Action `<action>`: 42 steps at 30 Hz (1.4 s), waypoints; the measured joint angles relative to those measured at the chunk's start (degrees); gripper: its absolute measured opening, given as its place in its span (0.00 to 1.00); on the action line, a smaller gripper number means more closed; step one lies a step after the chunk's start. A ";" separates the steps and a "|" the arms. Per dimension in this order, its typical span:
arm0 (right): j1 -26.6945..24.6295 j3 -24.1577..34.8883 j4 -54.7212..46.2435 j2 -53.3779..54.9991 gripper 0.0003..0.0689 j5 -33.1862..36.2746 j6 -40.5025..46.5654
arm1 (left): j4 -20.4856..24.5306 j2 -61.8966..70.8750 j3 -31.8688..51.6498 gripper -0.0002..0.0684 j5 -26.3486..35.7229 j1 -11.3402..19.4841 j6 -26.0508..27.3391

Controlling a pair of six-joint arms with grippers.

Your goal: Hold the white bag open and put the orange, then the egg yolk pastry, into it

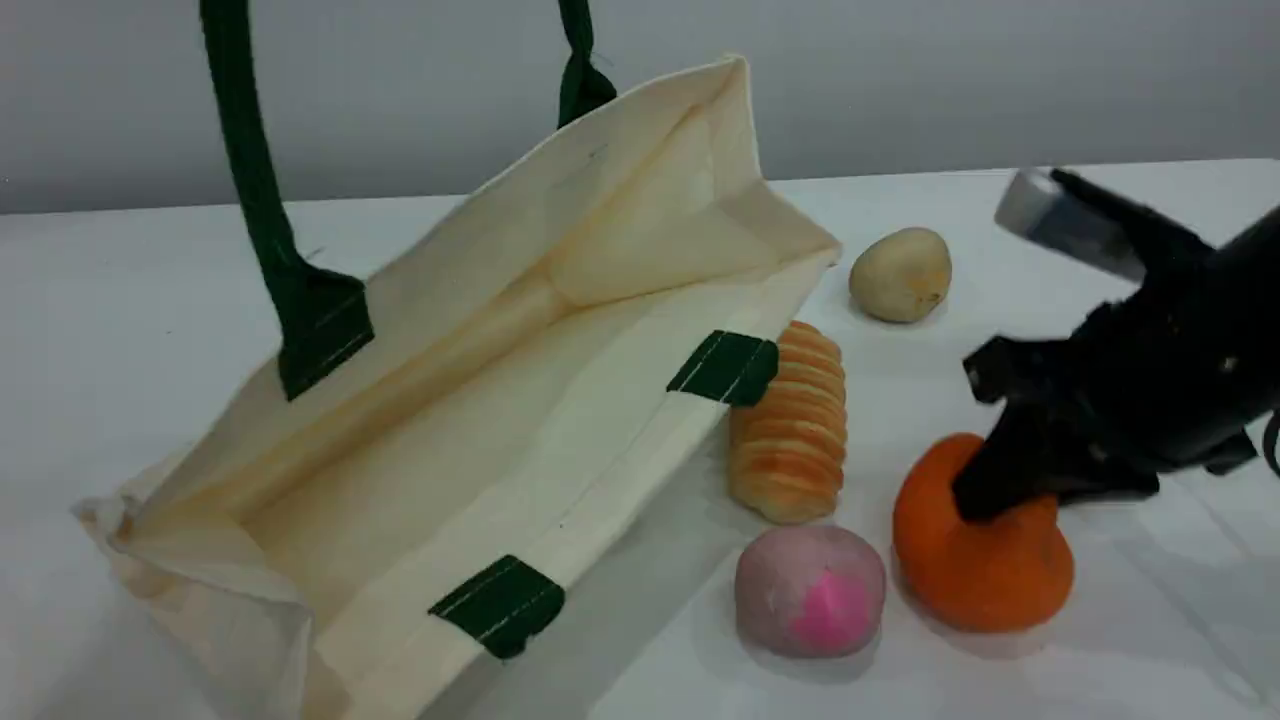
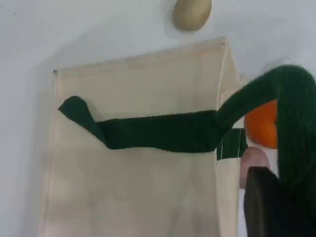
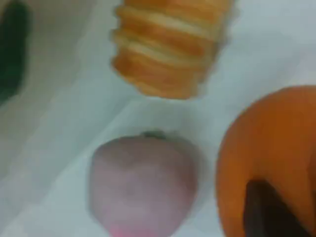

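Note:
The white bag [image 1: 480,400] lies tilted on the table with its mouth wide open. One dark green handle [image 1: 250,200] is pulled up out of the scene view's top. In the left wrist view that strap [image 2: 158,132] runs into my left gripper [image 2: 271,207], which is shut on it above the bag [image 2: 138,187]. The orange [image 1: 990,580] sits at the front right, and my right gripper [image 1: 990,490] is shut on its top. The right wrist view shows a dark fingertip [image 3: 269,212] against the orange [image 3: 271,148]. The egg yolk pastry [image 1: 900,275] rests behind it, untouched.
A ridged bread roll [image 1: 790,425] lies against the bag's near rim. A pinkish ball [image 1: 810,590] with a magenta patch sits just left of the orange. Bare white table [image 1: 1150,650] spreads around the foods, and a grey wall stands behind.

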 joint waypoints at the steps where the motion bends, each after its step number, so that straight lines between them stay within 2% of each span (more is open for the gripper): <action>1: 0.00 0.00 -0.54 -1.39 0.05 0.37 0.23 | 0.00 0.00 0.00 0.10 -0.05 0.00 0.00; 10: 0.13 0.00 1.50 -16.10 0.05 9.57 1.28 | 0.05 0.00 0.00 0.10 -0.26 0.00 0.41; 14: 3.44 0.00 5.86 -20.74 0.05 12.79 -0.05 | -0.35 0.00 -0.03 0.10 -0.26 -0.07 0.87; 21: 13.27 0.00 16.00 -20.96 0.05 7.18 -6.16 | -0.39 -0.60 -2.18 0.10 0.91 -0.11 0.87; 25: 17.69 -0.76 17.04 -20.95 0.05 4.86 -9.50 | -0.78 -0.61 -2.34 0.10 1.26 -0.51 0.87; 32: 20.68 -4.21 17.05 -20.08 0.04 2.05 -8.96 | -1.61 -0.61 -2.34 0.10 1.21 -0.56 0.87; 42: 20.70 -9.04 17.02 -11.99 0.04 0.52 -7.02 | -1.63 -0.61 -2.34 0.10 1.16 -0.56 0.87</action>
